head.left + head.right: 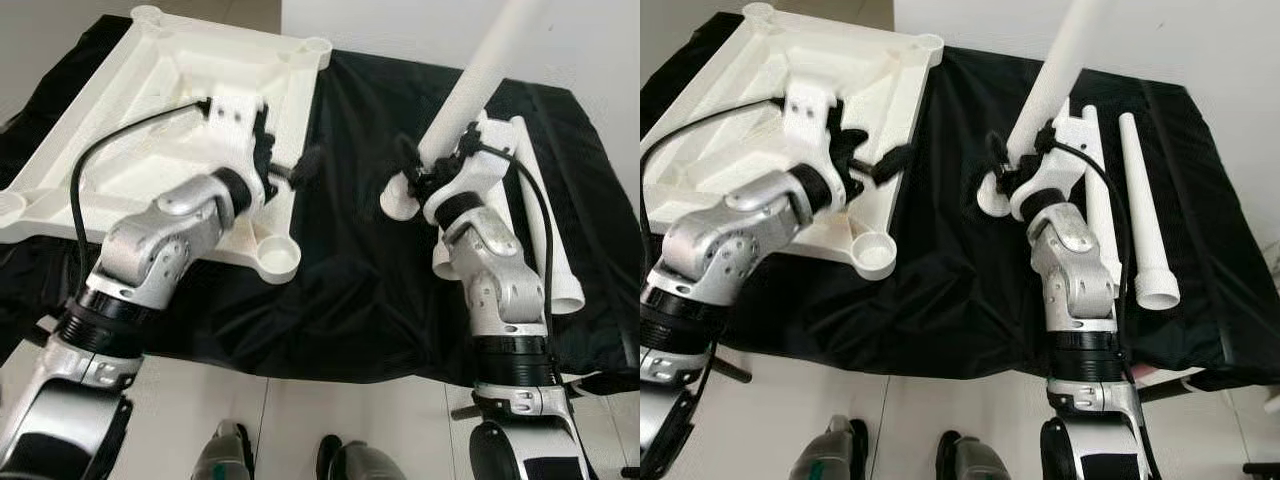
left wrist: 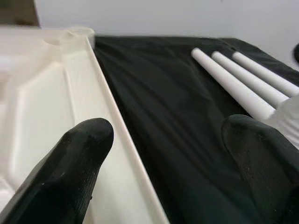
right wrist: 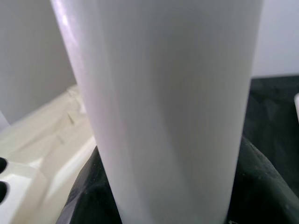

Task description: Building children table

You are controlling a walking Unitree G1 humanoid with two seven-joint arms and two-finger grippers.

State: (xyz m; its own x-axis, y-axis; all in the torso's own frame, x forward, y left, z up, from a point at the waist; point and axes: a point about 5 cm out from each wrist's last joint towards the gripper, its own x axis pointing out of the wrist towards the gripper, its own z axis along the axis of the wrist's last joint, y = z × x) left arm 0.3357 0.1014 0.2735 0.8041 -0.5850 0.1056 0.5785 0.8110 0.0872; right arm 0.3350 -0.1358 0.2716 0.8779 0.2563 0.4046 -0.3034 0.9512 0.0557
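In the left eye view the tabletop lies upside down on the black-draped worktop at ten o'clock, with an empty socket at its near corner. The left gripper hovers over the tabletop's right rim. At two o'clock the right gripper holds a leg tilted up, its flared foot low. In the right eye view two spare legs lie at three o'clock. The left wrist view shows its fingers spread wide, straddling the rim. In the right wrist view the fingers clasp the leg. The step looks like fitting a leg: next, carry it toward eight o'clock, turn it upright over the socket, and press it in.
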